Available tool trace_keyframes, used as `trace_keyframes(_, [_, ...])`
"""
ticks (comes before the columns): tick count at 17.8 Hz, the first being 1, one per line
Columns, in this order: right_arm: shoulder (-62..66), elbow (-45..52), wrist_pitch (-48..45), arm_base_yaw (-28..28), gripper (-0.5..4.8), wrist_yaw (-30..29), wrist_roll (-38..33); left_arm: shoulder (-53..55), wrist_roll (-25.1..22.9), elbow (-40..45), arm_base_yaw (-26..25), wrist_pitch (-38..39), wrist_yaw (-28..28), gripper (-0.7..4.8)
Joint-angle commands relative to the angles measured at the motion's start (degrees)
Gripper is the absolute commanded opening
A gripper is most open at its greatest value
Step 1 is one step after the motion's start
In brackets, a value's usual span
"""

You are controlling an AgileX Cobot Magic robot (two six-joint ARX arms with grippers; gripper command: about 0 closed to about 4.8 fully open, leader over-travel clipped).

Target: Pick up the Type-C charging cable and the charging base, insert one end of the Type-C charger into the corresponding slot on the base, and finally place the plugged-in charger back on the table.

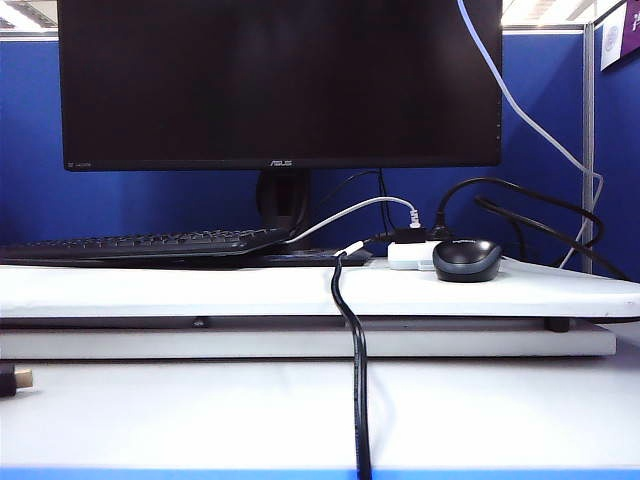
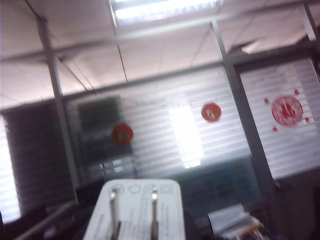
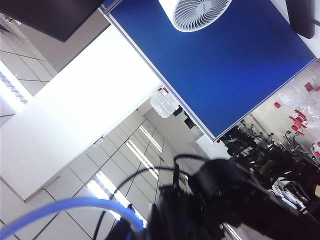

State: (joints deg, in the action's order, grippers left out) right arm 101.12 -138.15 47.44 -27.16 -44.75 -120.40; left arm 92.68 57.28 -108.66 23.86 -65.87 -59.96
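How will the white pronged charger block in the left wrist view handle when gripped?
The charging base, seemingly held up by the left gripper, looks like rigid plastic: it should not flex. Its smooth faces may slip or twist. The right gripper, shut, is not seen over the table.

Readable markings, as I find them:

1. Monitor [image 1: 280,80], lower bezel, centre: the brand "ASUS" in small pale letters, seen in the exterior view. A tiny mark at the bezel's lower left corner is too small for me to read.
2. Charging base [image 2: 135,212], the face with the two metal prongs, seen from my left wrist: a row of round certification symbols and lines of fine print, all too blurred for me to read.
3. Red round stickers [image 2: 211,112] on the glass partition: their figures are illegible.
4. Wall poster [image 1: 612,40], top right: print unreadable.
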Motion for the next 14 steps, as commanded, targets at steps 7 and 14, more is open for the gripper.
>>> trace_keyframes(7, [-0.33,-0.17,3.61,-0.13,0.00,-0.33,-1.55,4.90,-7.45,-0.20,-0.07,1.77,2.67,-0.06])
trace_keyframes(14, [-0.33,-0.15,-1.42,-0.13,0.00,0.33,1.11,4.74,14.10,-0.20,-0.09,14.56,24.94,-0.06])
